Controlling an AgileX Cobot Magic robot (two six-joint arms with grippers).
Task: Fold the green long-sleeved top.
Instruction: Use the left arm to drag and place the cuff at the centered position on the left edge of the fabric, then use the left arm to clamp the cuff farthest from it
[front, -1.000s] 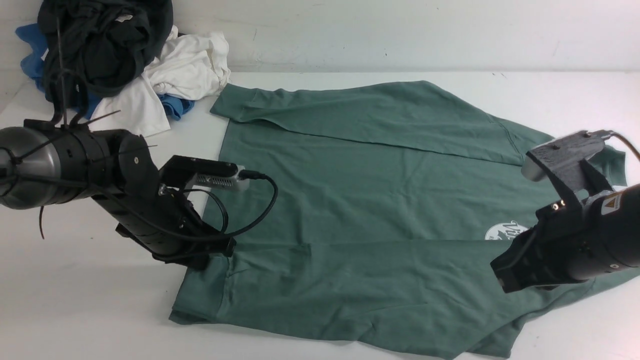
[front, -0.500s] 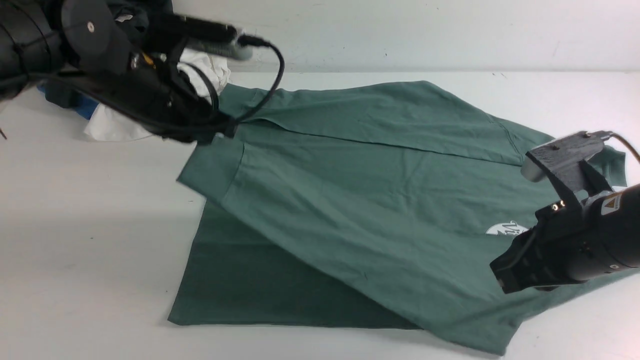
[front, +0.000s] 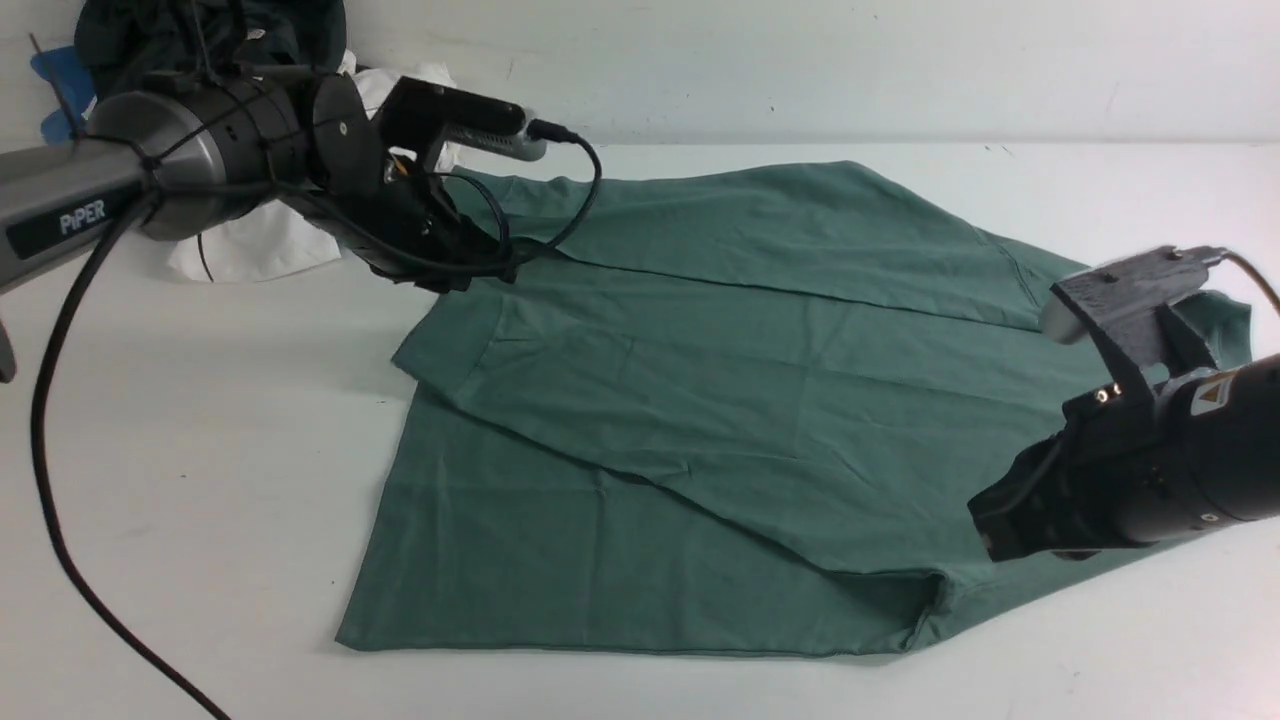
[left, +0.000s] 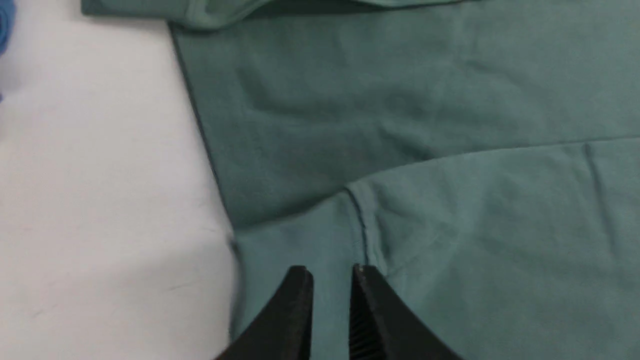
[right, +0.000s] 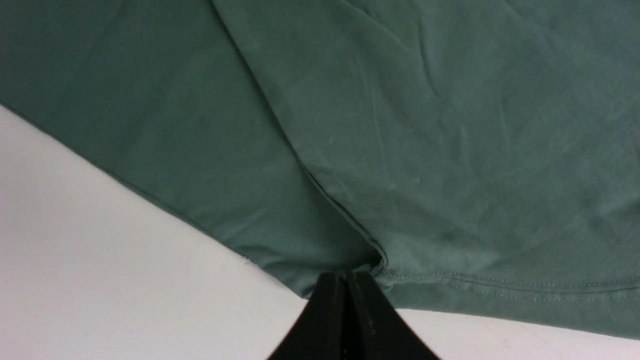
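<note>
Cloth covers most of the white counter (front: 200, 500): the green top (front: 720, 400) lies spread across its middle and right. Its near hem runs parallel to the front edge. On top of this flat bottom layer rests a second layer, and that layer's edge slants from a fold corner at the near right up toward the far left.

The right end effector (front: 985, 530) hovers near that fold corner, at the near right. In the right wrist view its jaws are pressed together, with the tips over the hem. They are not pinching any cloth.

Farther back, a long folded strip of the top (a sleeve, by its shape) lies across the far part of the body.

The left end effector (front: 480, 268) hangs over the far left corner of the upper layer. In the left wrist view its jaws are slightly apart, green cloth shows through the gap, and they hold nothing.

In the far left corner, against the wall (front: 800, 60), is a heap of clothes: a dark garment (front: 200, 30) on top, a white one (front: 260, 240) beneath, and a bit of blue (front: 50, 70) beside them.
</note>
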